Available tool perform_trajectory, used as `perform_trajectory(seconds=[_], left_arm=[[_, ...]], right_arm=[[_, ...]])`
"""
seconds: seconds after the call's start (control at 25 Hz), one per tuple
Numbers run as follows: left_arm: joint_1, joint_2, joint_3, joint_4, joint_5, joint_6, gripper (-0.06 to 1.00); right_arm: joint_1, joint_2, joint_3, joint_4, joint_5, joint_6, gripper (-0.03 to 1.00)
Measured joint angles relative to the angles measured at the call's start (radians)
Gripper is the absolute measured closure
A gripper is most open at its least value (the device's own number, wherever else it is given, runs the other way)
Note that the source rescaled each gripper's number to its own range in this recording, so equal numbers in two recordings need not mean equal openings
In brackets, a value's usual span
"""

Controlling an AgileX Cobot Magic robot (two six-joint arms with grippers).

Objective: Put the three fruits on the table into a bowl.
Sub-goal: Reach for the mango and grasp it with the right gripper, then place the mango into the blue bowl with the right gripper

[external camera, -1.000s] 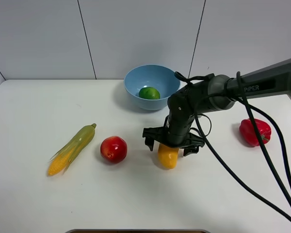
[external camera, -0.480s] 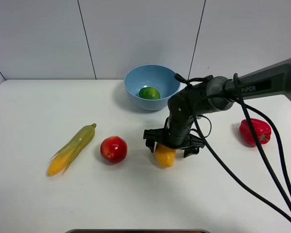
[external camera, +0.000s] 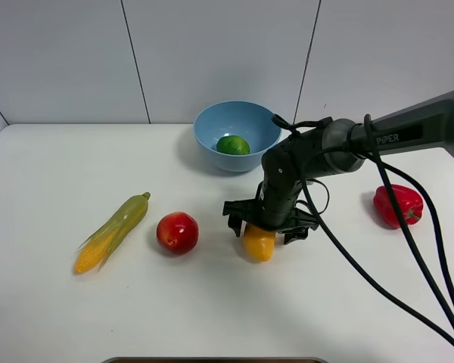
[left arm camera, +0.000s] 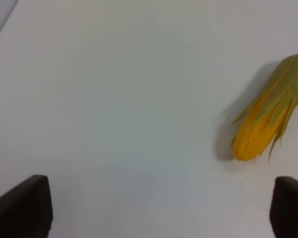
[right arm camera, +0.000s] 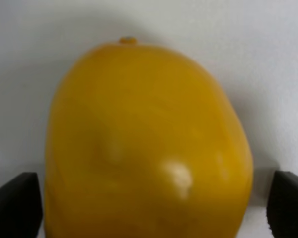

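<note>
Right gripper (external camera: 265,227) straddles the mango (external camera: 259,244), jaws apart, seemingly not touching it. Left gripper (left arm camera: 155,208) hangs spread wide near the corn (left arm camera: 265,126)

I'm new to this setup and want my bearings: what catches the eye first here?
The dark right gripper straddles the yellow-orange mango in mid-view, jaws open either side. Behind, the light-blue bowl holds the green lime; the red apple lies left of the mango in the high view.
</note>
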Motion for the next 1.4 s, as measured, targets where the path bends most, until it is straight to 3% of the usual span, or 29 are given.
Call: perform_trajectory(seconds=[0.2, 0.28, 0.32, 1.4], left_arm=[[0.000, 0.000, 0.000, 0.000, 0.000, 0.000, 0.24], [0.000, 0.000, 0.000, 0.000, 0.000, 0.000, 0.24], [0.000, 0.000, 0.000, 0.000, 0.000, 0.000, 0.24], [0.000, 0.000, 0.000, 0.000, 0.000, 0.000, 0.24]], right_arm=[[-0.001, 0.000, 0.000, -0.014, 0.024, 0.000, 0.68], [-0.001, 0.000, 0.000, -0.016, 0.024, 0.000, 0.91], [-0.001, 0.000, 0.000, -0.016, 0.024, 0.000, 0.96], [-0.001, -0.081, 0.000, -0.018, 0.023, -0.052, 0.96]])
